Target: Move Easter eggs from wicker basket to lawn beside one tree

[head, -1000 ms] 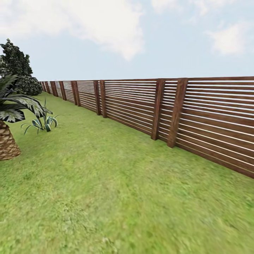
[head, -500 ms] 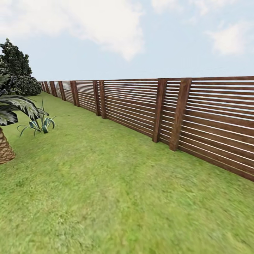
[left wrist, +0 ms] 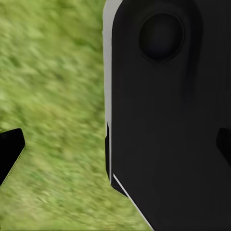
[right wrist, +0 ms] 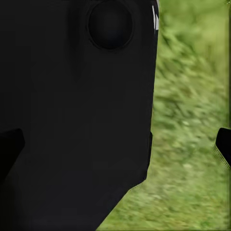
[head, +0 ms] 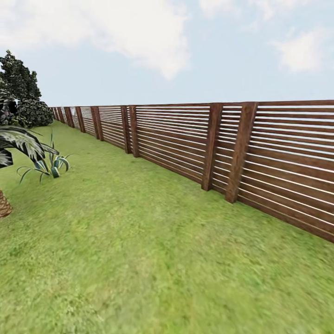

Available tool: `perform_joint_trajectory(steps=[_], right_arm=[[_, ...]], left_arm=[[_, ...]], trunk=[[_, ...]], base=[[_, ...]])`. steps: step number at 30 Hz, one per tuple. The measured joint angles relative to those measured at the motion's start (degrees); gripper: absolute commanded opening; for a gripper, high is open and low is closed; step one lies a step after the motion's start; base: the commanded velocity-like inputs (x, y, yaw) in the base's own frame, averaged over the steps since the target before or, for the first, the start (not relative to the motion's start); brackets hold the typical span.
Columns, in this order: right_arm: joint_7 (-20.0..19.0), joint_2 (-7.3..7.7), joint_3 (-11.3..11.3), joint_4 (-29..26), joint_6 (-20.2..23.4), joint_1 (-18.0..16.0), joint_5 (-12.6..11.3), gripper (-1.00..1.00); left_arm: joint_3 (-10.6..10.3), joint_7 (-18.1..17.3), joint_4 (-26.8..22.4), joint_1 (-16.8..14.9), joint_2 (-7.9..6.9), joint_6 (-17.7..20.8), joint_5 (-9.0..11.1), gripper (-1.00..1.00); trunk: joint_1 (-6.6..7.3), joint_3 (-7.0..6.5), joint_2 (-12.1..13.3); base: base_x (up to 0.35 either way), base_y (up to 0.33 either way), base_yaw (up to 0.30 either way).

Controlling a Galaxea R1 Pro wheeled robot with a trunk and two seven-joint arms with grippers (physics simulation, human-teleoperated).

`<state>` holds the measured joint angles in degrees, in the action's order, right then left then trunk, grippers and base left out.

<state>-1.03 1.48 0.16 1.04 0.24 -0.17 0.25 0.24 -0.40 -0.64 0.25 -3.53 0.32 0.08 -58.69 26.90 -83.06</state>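
Note:
The lawn (head: pixel 139 241) spreads wide and green ahead of me in the head view. The Easter eggs and the wicker basket are out of view. Dark foliage flecked with pale spots (head: pixel 18 79) rises far off at the left, and I cannot tell whether it belongs to the tree. In the left wrist view my left gripper (left wrist: pixel 115 149) is open, its dark fingertips (left wrist: pixel 9 151) at the picture's two edges, over grass and the robot's black body (left wrist: pixel 168 120). My right gripper (right wrist: pixel 115 144) is open the same way, with nothing between its fingers.
A brown slatted wooden fence (head: pixel 195 144) runs along the lawn's right side into the distance. A palm with a scaly trunk (head: pixel 3 206) and drooping fronds stands at the left edge. A small spiky plant (head: pixel 48 164) grows beyond it.
The whole head view has shifted: the camera has moved forward. The palm has slid further off the left edge and the near fence posts have drifted right.

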Motion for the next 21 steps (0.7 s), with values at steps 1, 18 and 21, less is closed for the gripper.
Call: perform_joint_trajectory(steps=[1,18,21], right_arm=[[0.0,0.0,0.0,0.0,0.0,0.0,0.0,1.0],[-0.1,0.0,0.0,0.0,0.0,0.0,0.1,1.0],[-0.1,0.0,0.0,0.0,0.0,0.0,0.1,1.0]], left_arm=[[0.0,0.0,0.0,0.0,0.01,0.0,0.0,1.0],[0.0,0.0,0.0,0.0,0.02,0.0,0.0,1.0],[0.0,0.0,0.0,0.0,0.02,0.0,0.0,1.0]], trunk=[[0.0,0.0,0.0],[0.0,0.0,0.0],[0.0,0.0,0.0]], base=[[0.334,0.0,0.0],[0.334,0.0,0.124],[0.334,0.0,0.004]])
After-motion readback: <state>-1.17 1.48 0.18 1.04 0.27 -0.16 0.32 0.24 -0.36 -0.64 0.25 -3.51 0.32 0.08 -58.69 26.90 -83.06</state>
